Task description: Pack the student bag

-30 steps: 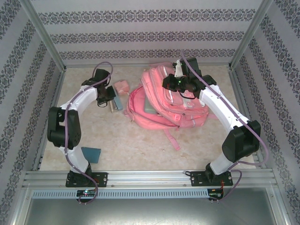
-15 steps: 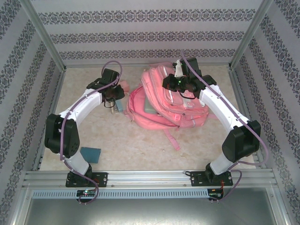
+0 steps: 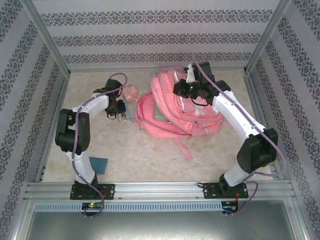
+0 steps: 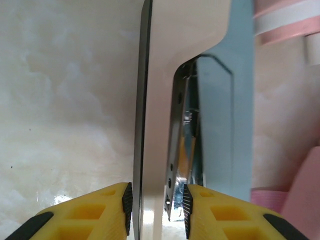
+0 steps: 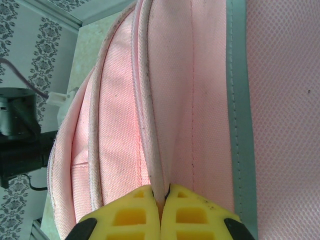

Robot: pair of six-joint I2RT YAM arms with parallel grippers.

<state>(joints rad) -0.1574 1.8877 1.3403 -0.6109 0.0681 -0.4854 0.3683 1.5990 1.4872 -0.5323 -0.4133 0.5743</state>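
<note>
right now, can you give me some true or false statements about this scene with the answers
1. The right hand is shut on a fold of the student bag. True.
2. The left hand is over the student bag. False: it is beside the bag, its fingers either side of one wall of an open case.
3. A blue notebook lies near the left arm's base. True.
4. The small pink box sits inside the bag. False: it sits on the table, left of the bag.
</note>
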